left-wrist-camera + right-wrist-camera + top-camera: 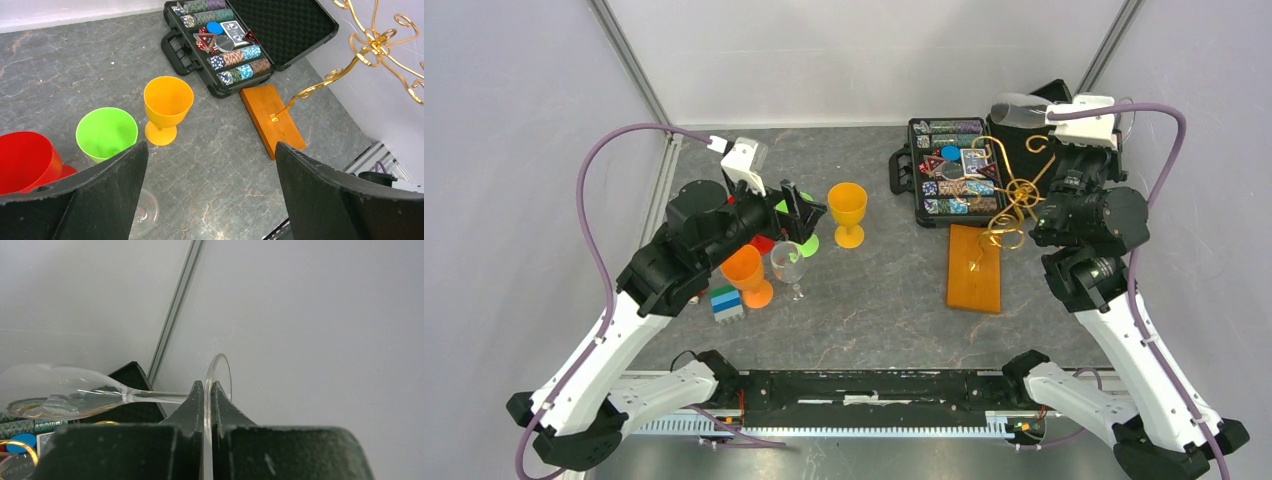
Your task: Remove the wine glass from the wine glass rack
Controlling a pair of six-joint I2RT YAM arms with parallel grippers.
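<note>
— What is the right wrist view showing?
— The right hand (207, 390) is pinching the round foot of the wine glass (60, 392) between fingers pressed almost together. The glass is lying sideways in the air, with its bowl pointing left.

— And the left wrist view?
— The left hand (211, 150) is hovering over the desk (215, 190), its fingers (100, 195) spread wide and gripping nothing. The wine glass rack (272, 120) is standing ahead, its gold wire rising from the wooden base. Just beside that base the black case (285, 25) is lying open. It is holding rows of chips (235, 55), a card deck (233, 33), a blue disc (214, 27) and a few small red pieces (202, 44). A yellow goblet (167, 107), a green cup (106, 132) and a red cup (25, 160) are standing well apart from the rack.

— And from above?
— The right hand is holding the glass just beyond the rack's curled top; I cannot tell whether glass and wire are touching. An orange goblet (746, 272), a small clear glass (789, 262) and a stack of coloured blocks (727, 303) are sitting well to the rack's left.
</note>
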